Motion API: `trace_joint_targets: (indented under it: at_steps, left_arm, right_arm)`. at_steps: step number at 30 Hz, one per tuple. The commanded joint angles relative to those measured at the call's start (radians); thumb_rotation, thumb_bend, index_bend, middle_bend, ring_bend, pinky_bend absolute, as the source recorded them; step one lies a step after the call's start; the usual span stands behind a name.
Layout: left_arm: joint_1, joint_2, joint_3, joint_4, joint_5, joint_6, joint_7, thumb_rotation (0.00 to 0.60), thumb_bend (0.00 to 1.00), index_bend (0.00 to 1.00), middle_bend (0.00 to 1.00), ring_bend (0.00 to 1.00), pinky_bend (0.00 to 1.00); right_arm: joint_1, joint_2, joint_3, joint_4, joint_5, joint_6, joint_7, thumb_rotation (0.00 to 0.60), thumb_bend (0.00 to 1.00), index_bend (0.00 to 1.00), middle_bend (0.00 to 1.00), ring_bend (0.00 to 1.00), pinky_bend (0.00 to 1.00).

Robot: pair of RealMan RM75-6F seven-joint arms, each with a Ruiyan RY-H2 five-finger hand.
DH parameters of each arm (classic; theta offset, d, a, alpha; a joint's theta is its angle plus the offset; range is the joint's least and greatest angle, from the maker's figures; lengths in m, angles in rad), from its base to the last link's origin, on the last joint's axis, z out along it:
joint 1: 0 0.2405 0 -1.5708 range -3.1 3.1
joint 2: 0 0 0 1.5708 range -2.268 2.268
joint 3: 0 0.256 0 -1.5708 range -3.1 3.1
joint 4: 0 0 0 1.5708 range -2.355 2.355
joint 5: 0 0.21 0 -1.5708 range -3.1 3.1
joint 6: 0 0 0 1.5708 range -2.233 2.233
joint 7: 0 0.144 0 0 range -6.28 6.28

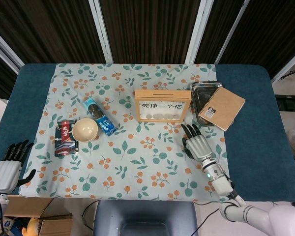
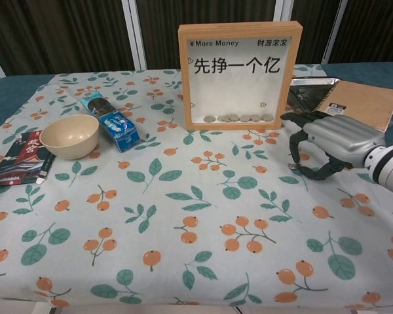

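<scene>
I hold a small coin in my right hand [image 2: 327, 140], fingers [image 2: 293, 152] apart and curled, just right of the coin frame [image 1: 162, 105] standing mid-desk, so next I judge a careful reach left.

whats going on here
The right hand is low, fingers spread and curled down, over the flowered tablecloth just in front of the wooden coin frame and beside the brown notebook. It holds a small coin between thumb and finger. The left hand sits open at the table's near left edge.
</scene>
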Motion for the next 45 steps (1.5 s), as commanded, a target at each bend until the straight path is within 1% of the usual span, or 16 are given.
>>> trace_joint_targets:
  at_steps: [1,4,7,14,22,35,45]
  left_arm:
    - [0.001,-0.002,0.001,0.005,0.001,0.001,-0.003,0.600,0.32,0.00,0.00,0.00,0.00]
    - [0.003,-0.004,0.003,0.011,0.001,0.002,-0.006,0.600,0.32,0.00,0.00,0.00,0.00]
    - [0.004,-0.005,0.005,0.014,0.002,0.003,-0.006,0.600,0.32,0.00,0.00,0.00,0.00]
    - [0.003,-0.009,0.007,0.017,0.006,0.003,-0.006,0.600,0.32,0.00,0.00,0.00,0.00]
    - [0.001,-0.014,0.009,0.024,0.004,-0.007,-0.003,0.600,0.32,0.00,0.00,0.00,0.00]
    - [0.000,-0.012,0.008,0.020,0.000,-0.009,0.010,0.600,0.32,0.00,0.00,0.00,0.00]
    - [0.001,-0.010,0.008,0.018,-0.003,-0.010,0.009,0.600,0.32,0.00,0.00,0.00,0.00]
  right_arm:
    - [0.002,-0.005,-0.001,0.008,-0.003,0.002,0.003,0.600,0.53,0.61,0.00,0.00,0.00]
    - [0.005,-0.011,-0.001,0.017,-0.008,0.003,0.006,0.600,0.53,0.56,0.00,0.00,0.00]
    - [0.009,-0.016,-0.001,0.023,-0.014,0.008,0.015,0.600,0.53,0.55,0.00,0.00,0.00]
    - [0.012,-0.023,-0.004,0.037,-0.030,0.023,0.033,0.600,0.53,0.57,0.02,0.00,0.00]
    - [0.017,-0.031,0.001,0.055,-0.025,0.019,0.040,0.600,0.53,0.62,0.03,0.00,0.00]
    - [0.032,-0.044,0.005,0.068,-0.028,0.009,0.051,0.600,0.53,0.62,0.05,0.00,0.00]
    - [0.037,-0.051,0.006,0.073,-0.029,0.007,0.050,0.600,0.55,0.66,0.08,0.00,0.00]
